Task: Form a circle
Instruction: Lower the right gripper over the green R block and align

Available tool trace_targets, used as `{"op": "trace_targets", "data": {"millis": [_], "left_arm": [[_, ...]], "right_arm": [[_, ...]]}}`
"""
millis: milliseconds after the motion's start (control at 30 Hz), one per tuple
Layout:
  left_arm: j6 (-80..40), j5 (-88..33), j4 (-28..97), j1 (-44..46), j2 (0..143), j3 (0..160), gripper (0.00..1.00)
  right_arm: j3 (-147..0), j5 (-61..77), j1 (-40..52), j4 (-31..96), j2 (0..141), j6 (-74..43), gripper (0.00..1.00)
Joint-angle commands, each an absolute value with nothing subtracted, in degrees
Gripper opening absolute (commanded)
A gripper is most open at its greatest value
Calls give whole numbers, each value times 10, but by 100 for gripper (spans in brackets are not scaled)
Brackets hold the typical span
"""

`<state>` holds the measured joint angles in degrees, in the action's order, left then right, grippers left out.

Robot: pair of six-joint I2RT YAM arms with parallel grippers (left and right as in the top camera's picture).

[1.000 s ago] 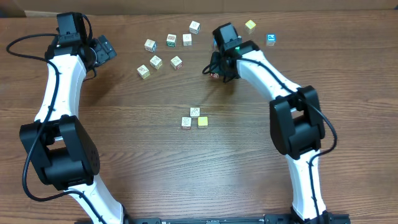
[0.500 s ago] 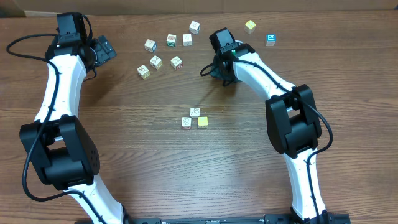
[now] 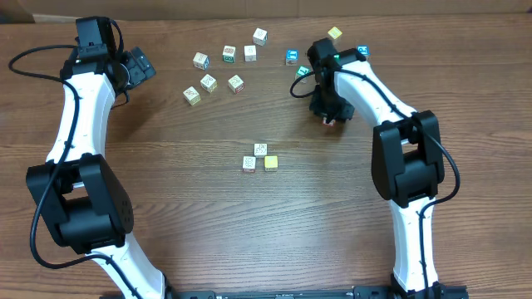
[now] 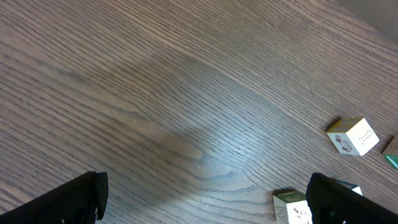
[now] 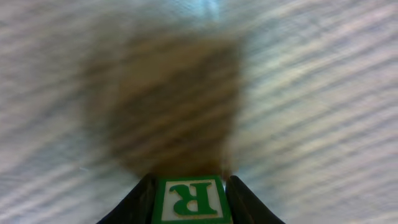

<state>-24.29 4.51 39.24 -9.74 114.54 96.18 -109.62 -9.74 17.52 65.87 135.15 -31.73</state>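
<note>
A: Location of the circle (image 3: 261, 151)?
B: Middle of the wooden table (image 3: 166, 232), well apart from both arms. Three tiny picture cubes touching in a tight clump: whitish on top, red-marked white lower left, yellow lower right.
A: State of the right gripper (image 3: 329, 116)?
B: Pointing down, up and right of the clump. Closed on a small block (image 5: 189, 200) with a green letter R, one finger (image 5: 134, 202) pressed against each side. Badly blurred wood beneath in the wrist view; whether it's lifted clear of the table is hard to say.
A: And the left gripper (image 4: 205, 202)?
B: At the far left corner, jaws spread wide over wood grain, gripping nothing.
A: Anything else?
B: Loose cubes (image 3: 208, 82) scattered along the far edge between the arms, a teal one (image 3: 291, 56) just beside the right arm.
</note>
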Motion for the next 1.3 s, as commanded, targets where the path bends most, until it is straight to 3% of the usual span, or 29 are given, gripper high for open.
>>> {"op": "trace_targets", "data": {"millis": [0, 233, 433, 500, 600, 667, 1267], "left_arm": [[-244, 44, 392, -93, 1139, 968, 99], [-244, 44, 392, -93, 1139, 968, 99], [-244, 44, 392, -93, 1139, 968, 100], [-244, 44, 392, -93, 1139, 968, 100], [-244, 44, 392, -93, 1139, 968, 100], [-244, 44, 392, -93, 1139, 968, 100], [-244, 44, 392, -93, 1139, 968, 99]], "right_arm": [[-1088, -55, 171, 676, 1363, -298, 40], [-1126, -18, 168, 691, 1360, -298, 49], [-1234, -53, 167, 781, 1352, -297, 53], [-1261, -53, 167, 808, 1352, -297, 47], [-1263, -53, 167, 825, 1352, -298, 14], [-1255, -53, 167, 831, 1355, -298, 4], [-1161, -81, 148, 716, 1355, -298, 4]]}}
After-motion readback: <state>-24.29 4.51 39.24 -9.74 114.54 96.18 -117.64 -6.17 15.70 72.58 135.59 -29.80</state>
